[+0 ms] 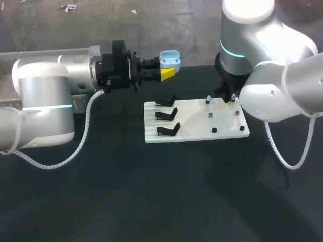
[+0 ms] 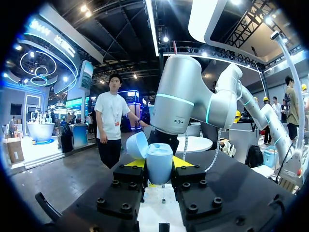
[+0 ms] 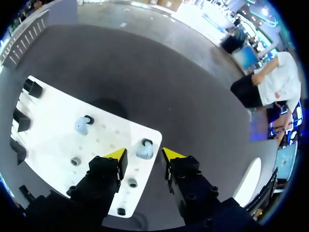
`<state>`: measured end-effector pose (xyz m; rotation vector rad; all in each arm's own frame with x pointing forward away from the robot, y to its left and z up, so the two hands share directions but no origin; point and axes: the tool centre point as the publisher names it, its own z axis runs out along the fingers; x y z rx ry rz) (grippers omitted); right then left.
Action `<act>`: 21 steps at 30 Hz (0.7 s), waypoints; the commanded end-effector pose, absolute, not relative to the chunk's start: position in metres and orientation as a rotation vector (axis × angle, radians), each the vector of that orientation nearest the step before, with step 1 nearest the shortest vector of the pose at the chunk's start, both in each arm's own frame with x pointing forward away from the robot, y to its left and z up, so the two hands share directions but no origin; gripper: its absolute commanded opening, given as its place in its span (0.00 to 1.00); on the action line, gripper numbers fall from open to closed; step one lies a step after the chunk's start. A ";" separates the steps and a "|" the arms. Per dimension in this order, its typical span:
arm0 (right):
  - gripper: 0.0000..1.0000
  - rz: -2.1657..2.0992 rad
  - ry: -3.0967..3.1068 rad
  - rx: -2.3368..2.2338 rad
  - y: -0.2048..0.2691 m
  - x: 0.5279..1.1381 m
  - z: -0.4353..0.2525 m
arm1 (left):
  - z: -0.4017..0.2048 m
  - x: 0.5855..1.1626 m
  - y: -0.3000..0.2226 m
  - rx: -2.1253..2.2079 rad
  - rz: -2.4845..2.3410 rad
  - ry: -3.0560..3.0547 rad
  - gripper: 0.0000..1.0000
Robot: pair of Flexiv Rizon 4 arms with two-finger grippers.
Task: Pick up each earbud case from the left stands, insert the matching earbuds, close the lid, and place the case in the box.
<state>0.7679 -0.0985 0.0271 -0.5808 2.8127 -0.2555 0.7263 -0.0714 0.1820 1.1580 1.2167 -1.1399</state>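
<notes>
My left end effector (image 1: 165, 70) is closed on the light blue earbud case (image 2: 159, 160) and holds it in the air behind the white board (image 1: 197, 132) (the lid stands open). My right end effector (image 3: 145, 155) hangs over the board's right part, with its fingers apart. One pale blue earbud (image 3: 144, 148) is between them, not touched. Three black stands (image 1: 168, 115) sit on the board's left part, on the dark counter (image 1: 126, 196).
</notes>
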 end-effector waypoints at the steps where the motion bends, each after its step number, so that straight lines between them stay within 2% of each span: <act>1: 0.40 -0.258 2.817 -0.581 -0.097 0.771 0.028 | 0.182 0.725 -0.072 1.154 -1.135 1.218 0.00; 14: 0.37 -0.259 2.822 -0.576 -0.096 0.774 0.026 | 0.182 0.725 -0.072 1.154 -1.135 1.218 0.00; 16: 0.31 -0.259 2.823 -0.574 -0.096 0.774 0.026 | 0.182 0.725 -0.072 1.154 -1.135 1.218 0.00; 21: 0.28 -0.264 2.825 -0.573 -0.096 0.775 0.025 | 0.182 0.725 -0.072 1.154 -1.135 1.218 0.00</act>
